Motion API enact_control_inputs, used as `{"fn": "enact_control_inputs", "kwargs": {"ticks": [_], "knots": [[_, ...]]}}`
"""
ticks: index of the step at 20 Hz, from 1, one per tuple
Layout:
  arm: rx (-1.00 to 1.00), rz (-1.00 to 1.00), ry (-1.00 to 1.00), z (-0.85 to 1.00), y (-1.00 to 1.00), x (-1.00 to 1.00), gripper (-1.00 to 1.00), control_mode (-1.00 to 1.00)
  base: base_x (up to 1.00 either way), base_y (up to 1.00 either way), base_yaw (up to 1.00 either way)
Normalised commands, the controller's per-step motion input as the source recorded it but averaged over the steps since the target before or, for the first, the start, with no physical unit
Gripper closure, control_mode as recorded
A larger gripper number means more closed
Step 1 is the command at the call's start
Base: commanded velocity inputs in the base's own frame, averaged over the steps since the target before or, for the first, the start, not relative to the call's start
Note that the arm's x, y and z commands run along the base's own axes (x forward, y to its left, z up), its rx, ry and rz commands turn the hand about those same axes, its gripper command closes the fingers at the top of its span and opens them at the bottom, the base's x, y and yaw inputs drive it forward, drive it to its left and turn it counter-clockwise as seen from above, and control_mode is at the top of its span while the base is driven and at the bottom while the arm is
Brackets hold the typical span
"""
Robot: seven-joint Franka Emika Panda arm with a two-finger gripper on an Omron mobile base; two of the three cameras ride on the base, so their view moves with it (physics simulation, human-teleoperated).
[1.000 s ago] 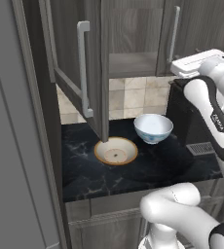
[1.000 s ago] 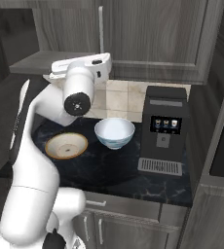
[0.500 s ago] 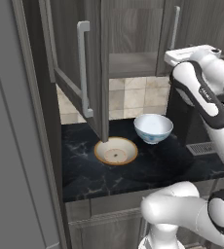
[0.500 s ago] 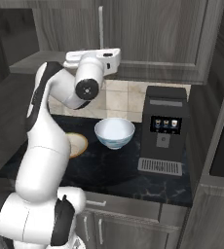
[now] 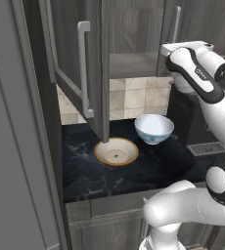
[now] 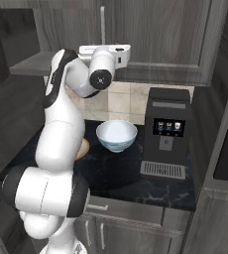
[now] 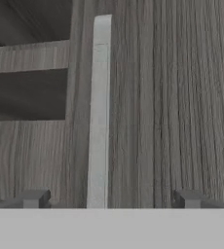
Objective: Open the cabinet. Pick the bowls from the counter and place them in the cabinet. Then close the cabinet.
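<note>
With the left door swung out and the right one shut, your claw [image 7: 109,198] sits spread wide at the right door's handle [image 7: 99,112], gripping nothing.

Since that bar stands off-centre between the fingertips [image 7: 33,198], nearer the one on the view's left, you may shut crooked, skid off the metal or merely nudge the door of the cabinet [image 5: 134,39]. Pull too straight and the hinge arc could drag the claw loose. Both bowls wait on the worktop [image 5: 153,171]: the cream bowl [image 5: 116,152] partly under the open door [image 5: 75,73], the white-and-blue bowl [image 6: 116,136] beside the coffee machine [image 6: 168,134], so a low elbow swing could knock either one.
</note>
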Motion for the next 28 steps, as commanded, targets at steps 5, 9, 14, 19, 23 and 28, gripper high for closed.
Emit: {"fn": "enact_control_inputs", "kwargs": {"ticks": [5,9,14,19,23,28], "knots": [[0.00,0.00,0.00,0.00,0.00,0.47,-1.00,-1.00,0.00,0.00,0.00],[0.00,0.00,0.00,-0.06,0.00,0.57,-1.00,-1.00,0.00,0.00,0.00],[0.00,0.00,0.00,-0.26,0.16,0.59,1.00,-1.00,0.00,0.00,0.00],[0.00,0.00,0.00,-0.04,0.03,0.11,1.00,-1.00,0.00,0.00,0.00],[0.00,0.00,0.00,0.00,0.00,0.00,1.00,-1.00,0.00,0.00,0.00],[0.00,0.00,0.00,0.00,0.00,0.00,1.00,-1.00,0.00,0.00,0.00]]}}
